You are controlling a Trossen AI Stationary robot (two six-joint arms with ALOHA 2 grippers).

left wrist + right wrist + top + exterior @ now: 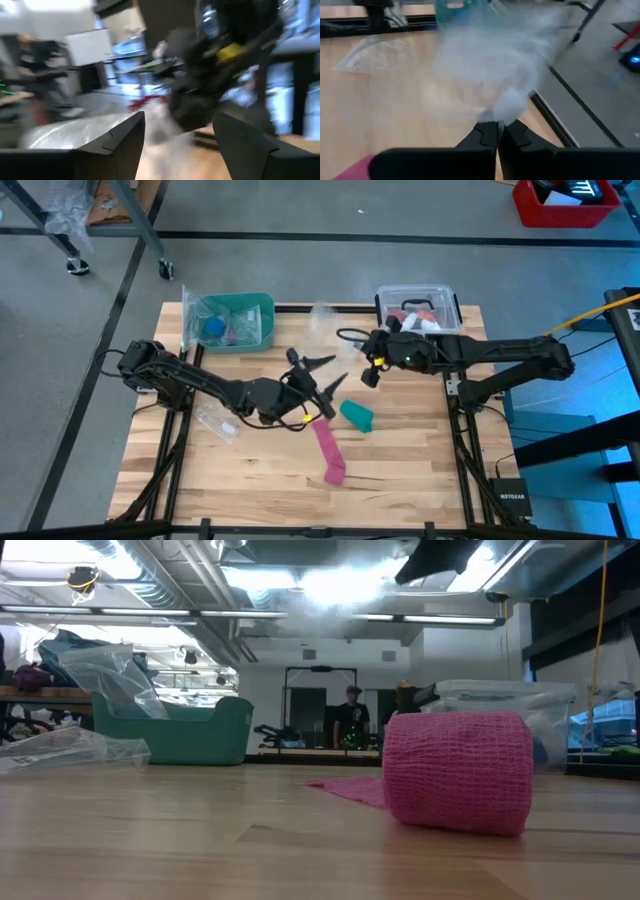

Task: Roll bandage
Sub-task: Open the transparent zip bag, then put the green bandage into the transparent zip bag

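High view, my stock of the table: teal-green soft cloth bandage [357, 415], lying as a short compact roll right of frame centre on the pale wooden table [400, 470], touched by neither arm. Narrower pink cloth strip [329, 450], part rolled, running from centre toward lower centre; in the low view its roll fills the right foreground. Left gripper [322, 380], just left of the bandage at frame centre, fingers spread wide and holding nothing; its wrist view confirms the gap. Right gripper [370, 370], above centre, fingers pressed together on what looks like clear plastic film, though I cannot say for sure it is gripped. Teal plastic bin [236, 320] upper left; clear lidded box [418, 305] upper right.

Judgement: the roll looks nearly or fully wound. To finish well I would check for a loose tail, press it flat against the roll, and roll up the rest of the pink strip.
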